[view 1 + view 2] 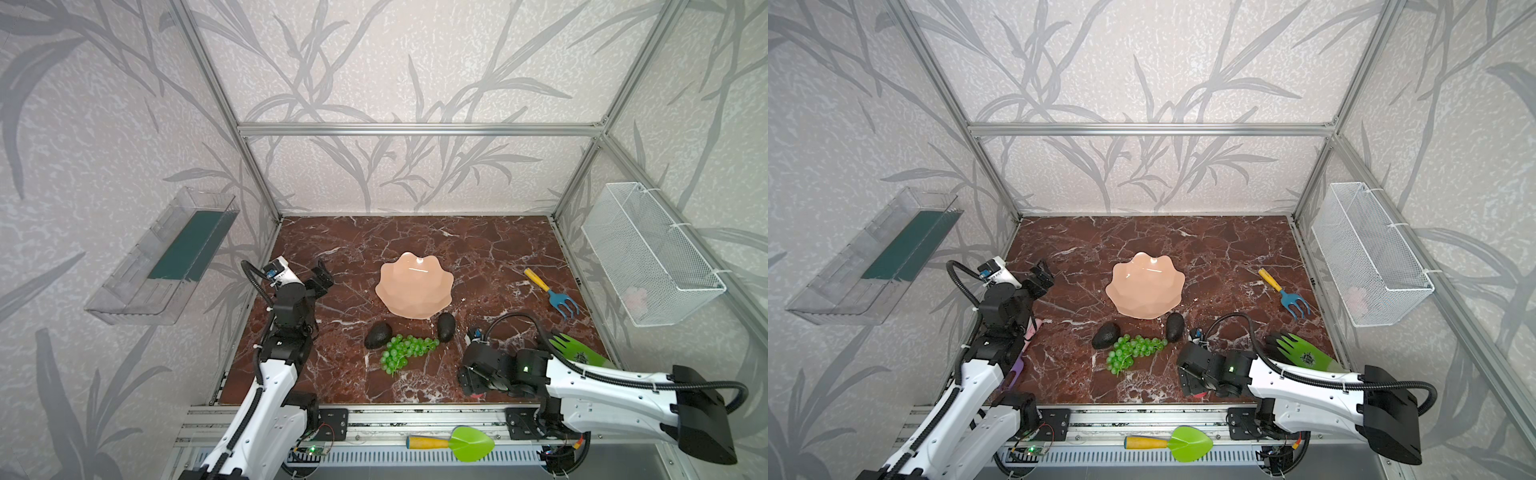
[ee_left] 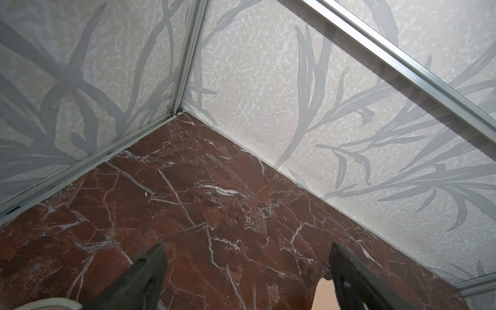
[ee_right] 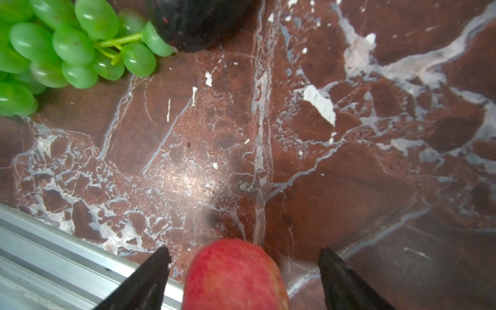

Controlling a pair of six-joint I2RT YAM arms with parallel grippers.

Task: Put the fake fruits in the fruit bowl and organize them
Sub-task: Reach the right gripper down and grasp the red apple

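Note:
The peach-pink fruit bowl (image 1: 413,286) (image 1: 1144,291) stands mid-table, with nothing in it. In front of it lie two dark avocados (image 1: 378,336) (image 1: 446,327) with the green grapes (image 1: 405,351) (image 1: 1133,351) between them. Near the front edge, my right gripper (image 3: 244,252) (image 1: 473,390) is open and straddles the red fruit (image 3: 233,276), with a gap on each side. The grapes (image 3: 67,51) and one avocado (image 3: 198,21) lie beyond it. My left gripper (image 2: 247,248) (image 1: 322,276) hangs open over bare marble, left of the bowl (image 2: 323,295).
A blue rake with a yellow handle (image 1: 552,293) lies at the right. A green garden glove (image 1: 577,353) sits behind my right arm. A green trowel (image 1: 457,442) rests on the front rail. A white wire basket (image 1: 652,253) and a clear bin (image 1: 162,257) hang on the side walls.

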